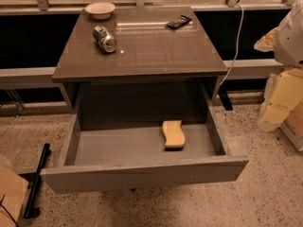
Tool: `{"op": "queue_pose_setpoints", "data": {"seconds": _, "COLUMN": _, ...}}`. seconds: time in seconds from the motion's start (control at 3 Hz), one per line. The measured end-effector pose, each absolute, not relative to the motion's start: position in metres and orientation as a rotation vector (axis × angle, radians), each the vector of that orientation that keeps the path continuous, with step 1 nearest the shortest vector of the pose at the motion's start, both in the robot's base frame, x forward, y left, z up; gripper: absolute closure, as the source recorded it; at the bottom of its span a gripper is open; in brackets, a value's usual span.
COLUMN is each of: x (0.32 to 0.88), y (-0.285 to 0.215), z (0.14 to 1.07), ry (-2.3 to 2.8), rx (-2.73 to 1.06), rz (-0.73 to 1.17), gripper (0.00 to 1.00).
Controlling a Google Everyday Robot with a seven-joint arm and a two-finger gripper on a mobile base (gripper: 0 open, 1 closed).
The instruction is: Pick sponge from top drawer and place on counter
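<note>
In the open drawer one sponge lay flat on the grey bottom, right of the middle and toward the back, touching neither side wall. It was the only thing in the drawer. There was one drawer, and its plain front panel stood nearest the camera.

Directly above the drawer's back half sat the one counter, glossy and reflective. It carried three things, one of each kind. A can lay on its side above the drawer's left part. A pale bowl stood behind the can at the far edge. A dark flat object, too small to identify, lay at the far edge, about in line with the sponge below it.

Right of the drawer and well apart from it, the gripper hung at the frame's edge as cream-yellow blocks, partly cut off. Whether it was spread or pressed together could not be made out, and it held nothing that showed. Above it a white part of the arm was also cropped by the edge.

The hollow behind the drawer, under the counter, was dark and its depth was hard to read.

A white cable ran down past the counter's right side, behind the drawer's right corner. Left of the drawer a black bar lay on the speckled floor, and a brown board was cut off at the lower left corner. Nothing stood between the drawer's open top and the camera.
</note>
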State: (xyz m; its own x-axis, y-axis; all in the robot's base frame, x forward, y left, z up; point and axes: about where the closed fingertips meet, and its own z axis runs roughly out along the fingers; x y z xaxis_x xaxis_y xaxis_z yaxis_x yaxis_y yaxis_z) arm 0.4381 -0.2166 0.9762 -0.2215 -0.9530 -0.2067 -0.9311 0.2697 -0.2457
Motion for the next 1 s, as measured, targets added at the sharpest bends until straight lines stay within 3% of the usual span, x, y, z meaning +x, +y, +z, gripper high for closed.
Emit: {"op": "queue_pose_setpoints", "data": {"seconds": 1.0, "x": 0.454, "y": -0.194, "z": 0.968, "ry": 2.166, "rx": -1.685, "rz": -0.042, "gripper": 0.00}}
